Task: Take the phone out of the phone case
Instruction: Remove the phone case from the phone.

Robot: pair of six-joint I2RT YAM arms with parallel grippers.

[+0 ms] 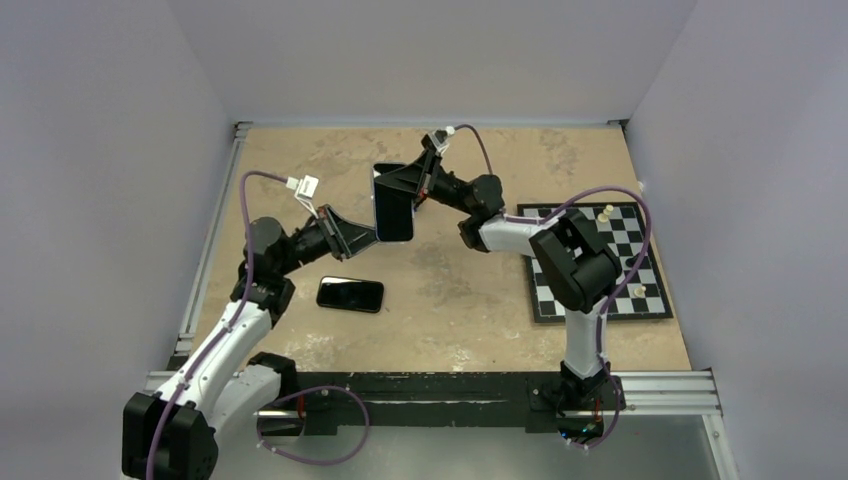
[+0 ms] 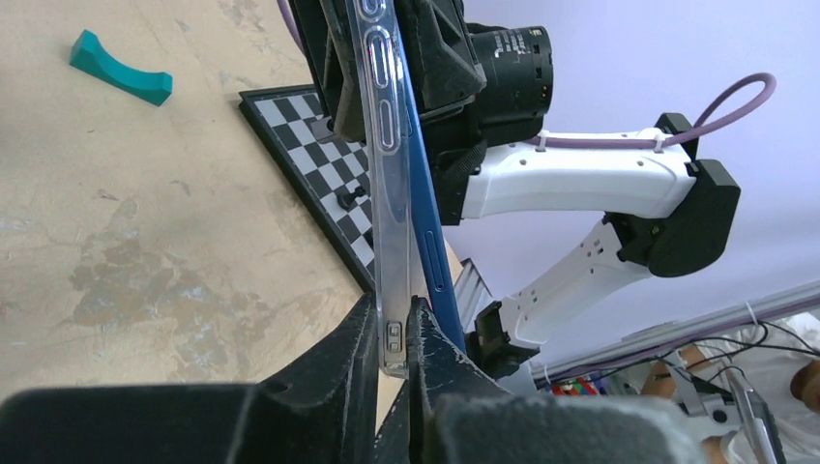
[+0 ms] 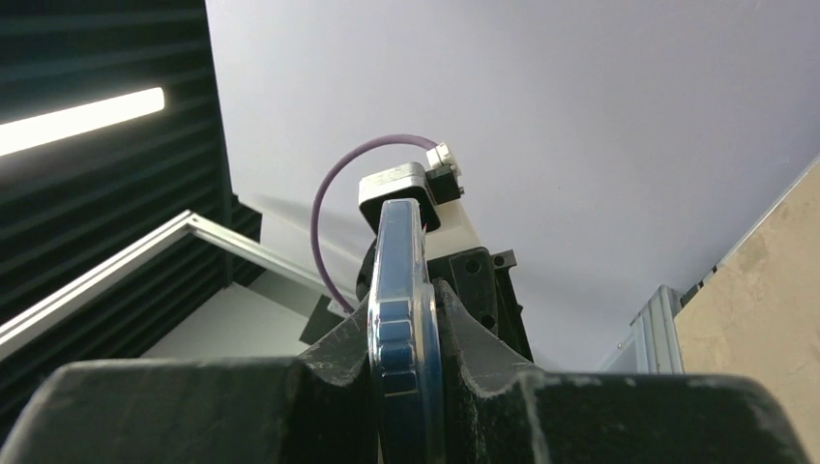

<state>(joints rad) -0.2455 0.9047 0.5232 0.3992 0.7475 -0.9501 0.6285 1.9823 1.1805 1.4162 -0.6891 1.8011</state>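
A blue phone (image 1: 393, 215) in a clear case is held upright in the air between both grippers. In the left wrist view the clear case (image 2: 379, 145) and the blue phone (image 2: 426, 227) stand edge-on, and the phone's lower end has spread away from the case. My left gripper (image 2: 395, 333) is shut on the case's lower corner, with the phone outside its right finger; it also shows in the top view (image 1: 368, 236). My right gripper (image 3: 401, 333) is shut on the upper end of the phone (image 3: 398, 280); it also shows in the top view (image 1: 408, 186).
A second black phone (image 1: 350, 294) lies flat on the tan table below the left arm. A chessboard (image 1: 598, 262) with a few pieces lies at the right, under the right arm. A teal curved block (image 2: 121, 70) lies on the table in the left wrist view.
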